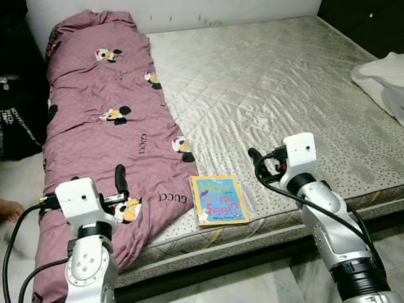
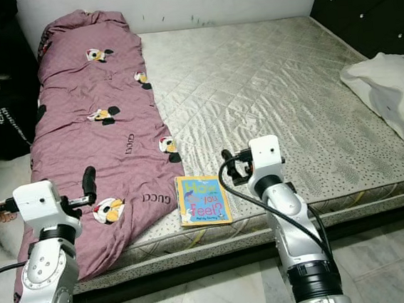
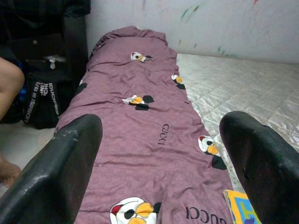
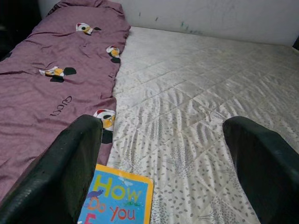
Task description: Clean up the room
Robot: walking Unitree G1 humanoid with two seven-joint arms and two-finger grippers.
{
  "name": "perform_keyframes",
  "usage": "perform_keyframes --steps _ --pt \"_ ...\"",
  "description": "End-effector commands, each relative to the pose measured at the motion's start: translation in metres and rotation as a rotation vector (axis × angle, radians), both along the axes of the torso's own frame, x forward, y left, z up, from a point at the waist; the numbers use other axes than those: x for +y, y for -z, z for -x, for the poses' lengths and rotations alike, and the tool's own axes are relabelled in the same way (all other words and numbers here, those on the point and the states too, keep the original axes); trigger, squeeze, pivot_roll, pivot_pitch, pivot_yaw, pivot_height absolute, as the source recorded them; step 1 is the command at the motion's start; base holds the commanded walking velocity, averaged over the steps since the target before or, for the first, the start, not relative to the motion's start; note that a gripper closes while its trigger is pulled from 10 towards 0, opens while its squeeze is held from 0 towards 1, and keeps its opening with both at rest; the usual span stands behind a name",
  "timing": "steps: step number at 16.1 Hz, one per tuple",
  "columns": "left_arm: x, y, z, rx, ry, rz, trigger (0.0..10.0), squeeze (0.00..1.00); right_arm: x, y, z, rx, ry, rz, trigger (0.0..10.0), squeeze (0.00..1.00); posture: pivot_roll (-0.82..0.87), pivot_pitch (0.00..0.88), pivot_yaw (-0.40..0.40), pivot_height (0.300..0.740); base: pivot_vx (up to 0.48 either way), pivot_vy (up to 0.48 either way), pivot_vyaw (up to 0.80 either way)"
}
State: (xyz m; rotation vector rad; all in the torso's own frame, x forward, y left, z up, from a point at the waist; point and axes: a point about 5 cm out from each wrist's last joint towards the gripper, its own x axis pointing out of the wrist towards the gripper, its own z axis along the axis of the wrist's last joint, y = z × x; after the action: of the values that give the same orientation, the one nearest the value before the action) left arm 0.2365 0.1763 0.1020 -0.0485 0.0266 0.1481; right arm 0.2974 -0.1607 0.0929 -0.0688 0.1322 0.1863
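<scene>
- Two grippers up at the bed's near edge, both spread wide, both empty.
- Left gripper (image 3: 159, 163) hovers above the purple blanket (image 1: 106, 125), which lies along the mattress's (image 1: 289, 93) left side.
- Right gripper (image 4: 161, 168) hangs just right of the picture book (image 1: 219, 199), flat on the mattress beside the blanket's hem.
- Looks like the approach step: the book's the likely target.
- Next, the right gripper must swing left, drop, and pinch the book's edge.
- White pillow (image 1: 396, 86) sits far right.

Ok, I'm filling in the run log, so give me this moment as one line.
left gripper: open, over purple blanket | right gripper: open, above mattress | book: on mattress edge, untouched
</scene>
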Motion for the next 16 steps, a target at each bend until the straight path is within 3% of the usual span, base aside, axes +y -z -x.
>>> perform_keyframes --steps 1,3,9,16 --pt "-0.0010 -0.0018 -0.0005 -0.008 0.003 -0.003 10.0 0.00 -0.0044 -0.0047 -0.0026 -0.019 0.017 0.007 10.0 0.00 0.01 0.000 -0.034 0.740 0.000 0.000 0.00" --pt "-0.0012 -0.0016 -0.0004 -0.007 0.003 -0.002 10.0 0.00 -0.0042 -0.0046 -0.0023 -0.018 0.015 0.003 10.0 0.00 0.01 0.000 -0.034 0.735 0.000 0.000 0.00" --pt "-0.0012 -0.0026 -0.0010 -0.011 -0.005 -0.007 10.0 0.00 -0.0035 -0.0050 -0.0025 -0.020 0.010 0.006 10.0 0.00 0.01 0.000 -0.035 0.665 0.000 0.000 0.00" --pt "0.0048 -0.0060 -0.0014 -0.029 -0.035 -0.014 10.0 0.00 -0.0033 -0.0048 -0.0040 -0.018 0.009 0.012 10.0 0.00 0.01 0.000 -0.038 0.660 0.000 0.000 0.00"
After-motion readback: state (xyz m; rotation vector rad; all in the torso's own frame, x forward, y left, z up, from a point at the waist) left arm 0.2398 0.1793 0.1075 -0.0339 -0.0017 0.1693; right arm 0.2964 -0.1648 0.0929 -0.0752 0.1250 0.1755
